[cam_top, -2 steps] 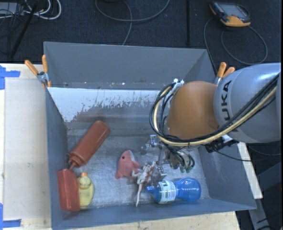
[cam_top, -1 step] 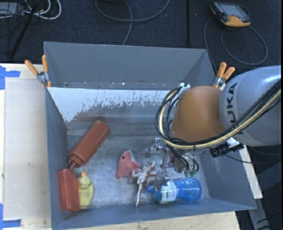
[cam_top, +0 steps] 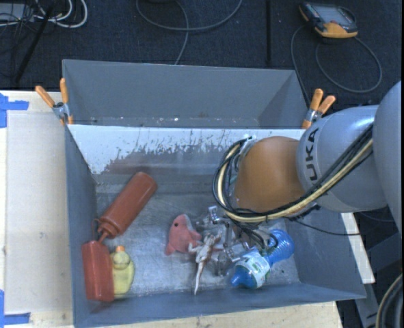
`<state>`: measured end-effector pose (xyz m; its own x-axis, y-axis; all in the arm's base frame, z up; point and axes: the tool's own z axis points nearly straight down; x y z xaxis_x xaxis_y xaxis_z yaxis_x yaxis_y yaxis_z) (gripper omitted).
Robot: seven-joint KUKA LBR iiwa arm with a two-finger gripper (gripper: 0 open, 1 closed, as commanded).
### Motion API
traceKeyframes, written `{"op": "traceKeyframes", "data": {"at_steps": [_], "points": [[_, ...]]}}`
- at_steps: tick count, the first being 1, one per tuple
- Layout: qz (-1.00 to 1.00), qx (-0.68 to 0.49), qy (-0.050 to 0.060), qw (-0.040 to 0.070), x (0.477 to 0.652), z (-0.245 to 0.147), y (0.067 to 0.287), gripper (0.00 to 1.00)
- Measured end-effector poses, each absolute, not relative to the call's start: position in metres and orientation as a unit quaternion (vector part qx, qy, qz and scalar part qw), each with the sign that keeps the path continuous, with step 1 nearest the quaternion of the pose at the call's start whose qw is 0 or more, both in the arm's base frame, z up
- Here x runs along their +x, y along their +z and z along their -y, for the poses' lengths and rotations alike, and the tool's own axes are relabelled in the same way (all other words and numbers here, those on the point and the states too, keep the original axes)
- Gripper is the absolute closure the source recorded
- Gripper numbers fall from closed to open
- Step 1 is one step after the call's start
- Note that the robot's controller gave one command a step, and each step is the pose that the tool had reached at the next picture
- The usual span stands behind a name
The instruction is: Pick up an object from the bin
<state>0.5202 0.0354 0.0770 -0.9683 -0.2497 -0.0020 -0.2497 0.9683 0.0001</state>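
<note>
Grey is the metal bin [cam_top: 82,210] you look into. At the lower left of the frame a dark red squeeze bottle [cam_top: 96,272] lies by the left wall, and a small yellow rubber duck [cam_top: 122,270] touches its right side. Just above them a brown-red squeeze bottle [cam_top: 128,202] lies tilted, its narrow cap end pointing down-left toward the dark red one. Near the middle of the floor you see a pink soft toy [cam_top: 181,236], and just right of it a thin tan spindly figure [cam_top: 202,260] stretches toward the near wall. The gripper [cam_top: 219,246] sits low over that figure's upper end; you cannot tell whether it is open, closed or gripping anything. Right of it lies a blue plastic bottle with a white label [cam_top: 262,260], below the arm's orange wrist cover [cam_top: 266,176].
</note>
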Motion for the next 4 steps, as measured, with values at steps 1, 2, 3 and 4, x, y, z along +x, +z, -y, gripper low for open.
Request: {"op": "traceKeyframes", "data": {"at_steps": [1, 2, 3, 4], "points": [[-0.998, -0.053, 0.004, 0.017, 0.527, -0.034, 0.064, 1.00], [-0.999, -0.043, 0.004, 0.017, 0.525, -0.033, 0.065, 1.00], [-0.999, -0.037, 0.003, 0.013, 0.525, -0.033, 0.069, 1.00], [-0.999, -0.043, 0.001, 0.006, 0.523, -0.032, 0.079, 1.00]]}}
